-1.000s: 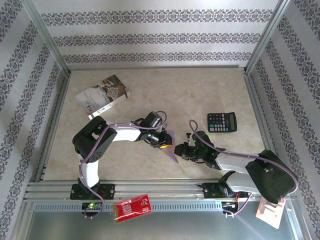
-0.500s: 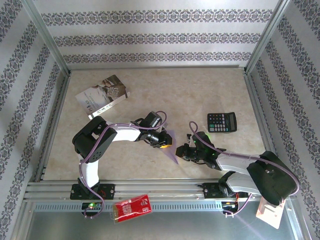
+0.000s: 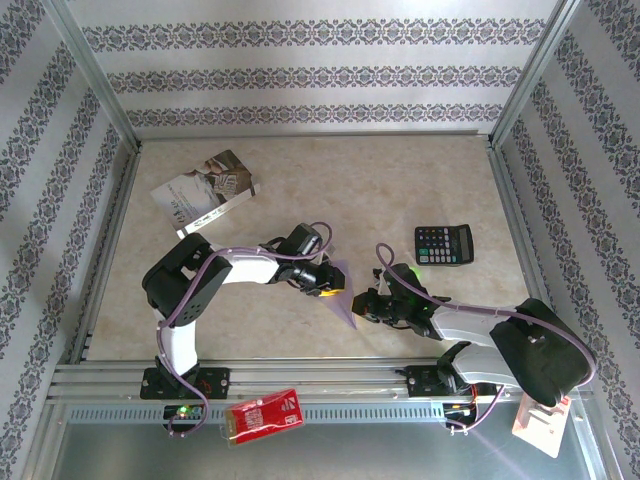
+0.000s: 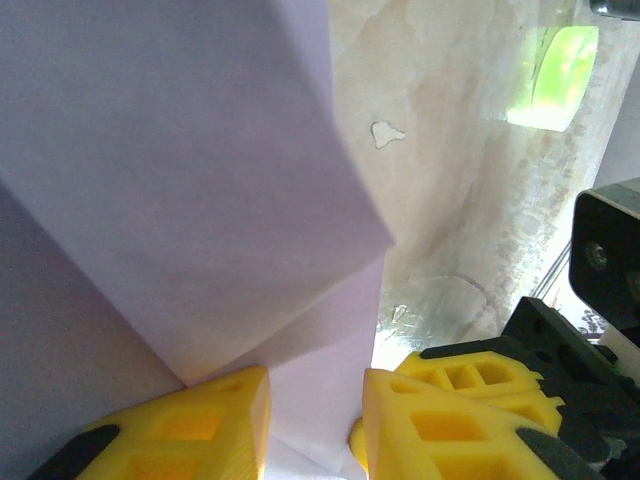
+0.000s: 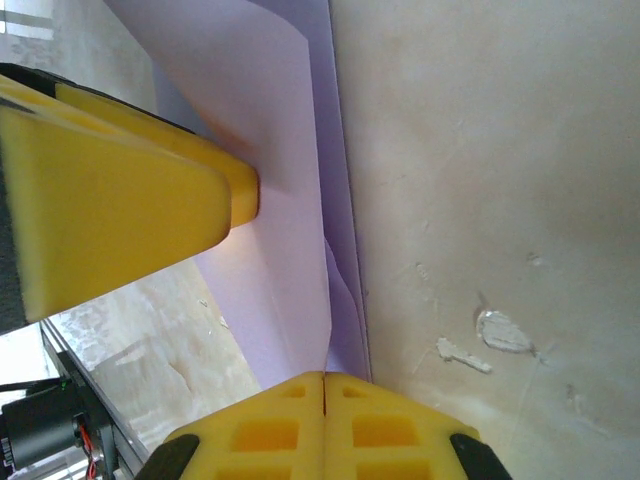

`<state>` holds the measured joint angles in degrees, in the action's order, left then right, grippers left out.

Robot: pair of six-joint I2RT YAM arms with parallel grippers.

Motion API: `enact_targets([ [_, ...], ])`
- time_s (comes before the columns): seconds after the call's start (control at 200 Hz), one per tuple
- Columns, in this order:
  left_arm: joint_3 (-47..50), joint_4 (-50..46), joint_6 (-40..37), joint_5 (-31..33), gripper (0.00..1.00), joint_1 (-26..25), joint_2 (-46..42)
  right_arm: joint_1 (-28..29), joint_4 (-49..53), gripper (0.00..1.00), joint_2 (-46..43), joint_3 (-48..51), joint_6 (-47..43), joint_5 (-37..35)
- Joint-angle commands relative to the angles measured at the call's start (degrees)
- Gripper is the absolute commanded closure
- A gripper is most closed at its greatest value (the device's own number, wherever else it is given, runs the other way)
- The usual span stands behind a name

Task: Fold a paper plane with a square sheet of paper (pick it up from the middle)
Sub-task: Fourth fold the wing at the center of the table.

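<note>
**Creased lilac paper [image 3: 345,310] between my two pincers**

The square sheet of paper lies on the bench [image 3: 330,180] toward its near edge, about midway between the left and right edges. From above it reads as a slim, pale lilac triangle with its point aimed at the near edge. Up close the paper [image 4: 180,180] is thin, matt and smooth. One flap overlaps another, and a sharp diagonal crease runs down toward my fingers.

My left pincer [image 4: 315,400] sits at the sheet's left side. Its two yellow plastic fingers [image 4: 200,425], moulded with square hollows, stand apart, and a strip of paper shows in the gap between them.

My right pincer [image 5: 325,385] is at the sheet's right side. Its two yellow fingertips are pressed flat together along a thin seam, and the paper's [image 5: 270,120] layered edge runs down into that seam, so it is clamped on the sheet. In the same view a blunt yellow finger [image 5: 130,200] of the left pincer touches the paper from the left.

The bench surface [image 5: 480,200] is beige and mottled like stone, with a few white chips.

A grey-white printed booklet [image 3: 205,190] lies near the far left corner. A black calculator [image 3: 444,244] lies toward the right edge. A red packet [image 3: 265,413] rests on the grey metal rail beyond the near edge.
</note>
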<state>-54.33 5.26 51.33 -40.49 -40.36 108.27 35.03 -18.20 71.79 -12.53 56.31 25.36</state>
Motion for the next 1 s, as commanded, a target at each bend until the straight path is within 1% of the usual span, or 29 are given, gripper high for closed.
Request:
enact_targets([
  [0.0, 0.37, 3.30, 0.94, -1.60, 0.69, 0.90, -2.01, 0.54, -0.43, 0.98, -0.18, -0.12, -1.82, 0.42],
  [0.36, -2.12, 3.09, 0.01, -2.35, 0.68, 0.99, -0.96, 0.65, -0.72, 0.99, 0.21, -0.41, -1.87, 0.56],
  [0.555, -1.54, 8.16, 2.05, -3.85, 0.67, 0.98, -0.97, 0.71, -0.54, 0.99, 0.32, -0.39, -1.87, 0.47],
  [0.605, -1.64, 8.25, 2.13, -3.98, 0.66, 1.07, -0.93, 0.83, -0.68, 0.99, 0.37, -0.47, -1.84, 0.42],
  [0.904, -0.62, 6.70, 1.75, -1.44, 0.67, 3.42, -0.12, 0.99, -0.56, 0.99, 0.37, -0.39, -1.73, 0.24],
  [0.994, -1.21, 5.58, 0.44, -1.35, 0.67, 3.71, 0.60, 1.08, -0.42, 0.99, 0.54, -0.47, -1.78, 0.26],
])
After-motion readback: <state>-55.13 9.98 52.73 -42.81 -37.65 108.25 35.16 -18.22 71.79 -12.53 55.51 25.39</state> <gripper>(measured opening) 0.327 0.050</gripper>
